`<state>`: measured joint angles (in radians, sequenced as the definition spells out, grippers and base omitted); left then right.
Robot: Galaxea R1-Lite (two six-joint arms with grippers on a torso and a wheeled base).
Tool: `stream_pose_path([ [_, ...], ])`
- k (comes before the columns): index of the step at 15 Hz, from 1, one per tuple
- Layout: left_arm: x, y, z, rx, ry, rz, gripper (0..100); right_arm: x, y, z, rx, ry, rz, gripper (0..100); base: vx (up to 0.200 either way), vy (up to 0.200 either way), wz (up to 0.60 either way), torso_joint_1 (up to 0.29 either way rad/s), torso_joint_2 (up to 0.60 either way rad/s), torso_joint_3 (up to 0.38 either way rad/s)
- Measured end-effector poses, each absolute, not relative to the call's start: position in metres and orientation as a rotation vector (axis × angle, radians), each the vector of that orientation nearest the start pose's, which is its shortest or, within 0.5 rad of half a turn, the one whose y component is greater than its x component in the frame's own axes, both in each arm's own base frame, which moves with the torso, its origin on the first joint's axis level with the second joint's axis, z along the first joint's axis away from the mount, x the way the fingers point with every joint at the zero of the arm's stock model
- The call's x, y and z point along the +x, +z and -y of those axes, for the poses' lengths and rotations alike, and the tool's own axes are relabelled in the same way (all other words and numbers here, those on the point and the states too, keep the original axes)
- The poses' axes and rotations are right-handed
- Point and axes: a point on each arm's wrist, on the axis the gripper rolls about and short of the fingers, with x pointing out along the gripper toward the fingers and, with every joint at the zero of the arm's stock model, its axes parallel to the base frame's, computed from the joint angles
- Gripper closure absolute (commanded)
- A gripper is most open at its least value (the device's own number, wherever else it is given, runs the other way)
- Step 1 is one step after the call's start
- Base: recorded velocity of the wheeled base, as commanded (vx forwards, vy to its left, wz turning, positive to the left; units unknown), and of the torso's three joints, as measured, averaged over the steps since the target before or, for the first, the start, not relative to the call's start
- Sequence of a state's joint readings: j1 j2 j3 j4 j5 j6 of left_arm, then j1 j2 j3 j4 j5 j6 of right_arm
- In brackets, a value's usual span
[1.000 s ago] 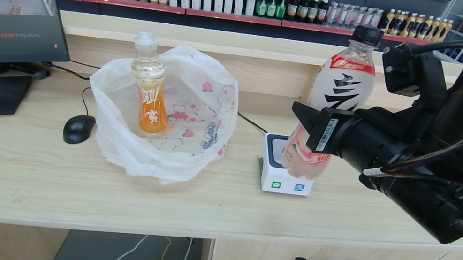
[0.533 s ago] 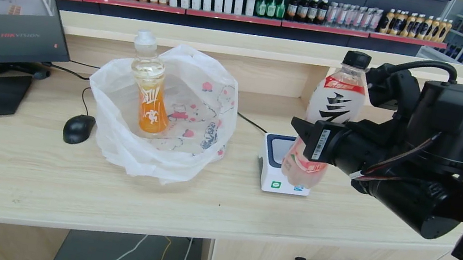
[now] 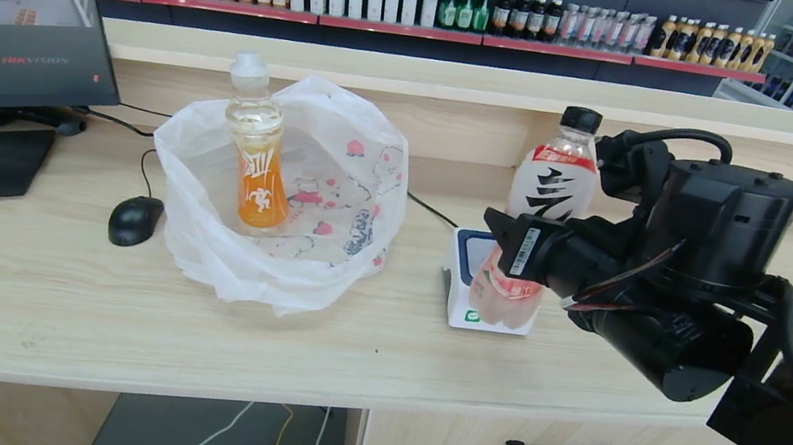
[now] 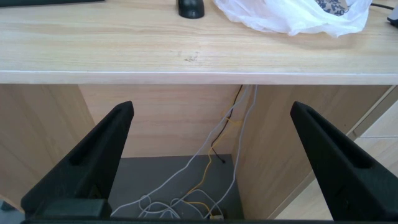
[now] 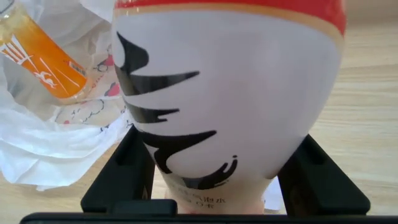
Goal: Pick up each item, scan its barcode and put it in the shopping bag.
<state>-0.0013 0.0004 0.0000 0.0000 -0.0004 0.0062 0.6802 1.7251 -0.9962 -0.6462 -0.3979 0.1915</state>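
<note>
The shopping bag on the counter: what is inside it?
One orange drink bottle stands nearly upright in the shopping bag, its neck above the rim. The bag's front wall hides part of the floor.

Red logo on monitor [image 3: 7,23]; blk script on held bottle [image 3: 550,192]; wht script on orange bottle [image 3: 256,165].

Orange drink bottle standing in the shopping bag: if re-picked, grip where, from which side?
Probably the clear upper part of the orange drink bottle, just under its white cap, coming from above. It stands near upright and that part rises over the shopping bag rim. The orange lower half sits among loose plastic walls that a side approach could snag.
</note>
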Motion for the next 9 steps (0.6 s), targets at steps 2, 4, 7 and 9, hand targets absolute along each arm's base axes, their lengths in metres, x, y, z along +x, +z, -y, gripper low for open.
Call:
stream_pose_path([
  [2,-0.0228,0.0755,0.0000,0.006,-0.002,0.000,0,0.2664,0.2264,-0.1984,0.163,0.259,-0.070,100,0.000,0.000,0.00,0.000,0.00,0.000],
  [4,-0.0228,0.0755,0.0000,0.006,-0.002,0.000,0,0.2694,0.2217,-0.1977,0.158,0.250,-0.079,100,0.000,0.000,0.00,0.000,0.00,0.000],
  [7,-0.0228,0.0755,0.0000,0.006,-0.001,0.000,0,0.2722,0.2186,-0.1946,0.161,0.239,-0.077,100,0.000,0.000,0.00,0.000,0.00,0.000],
  [9,-0.0228,0.0755,0.0000,0.006,-0.002,0.000,0,0.2726,0.2191,-0.1946,0.167,0.239,-0.065,100,0.000,0.000,0.00,0.000,0.00,0.000],
])
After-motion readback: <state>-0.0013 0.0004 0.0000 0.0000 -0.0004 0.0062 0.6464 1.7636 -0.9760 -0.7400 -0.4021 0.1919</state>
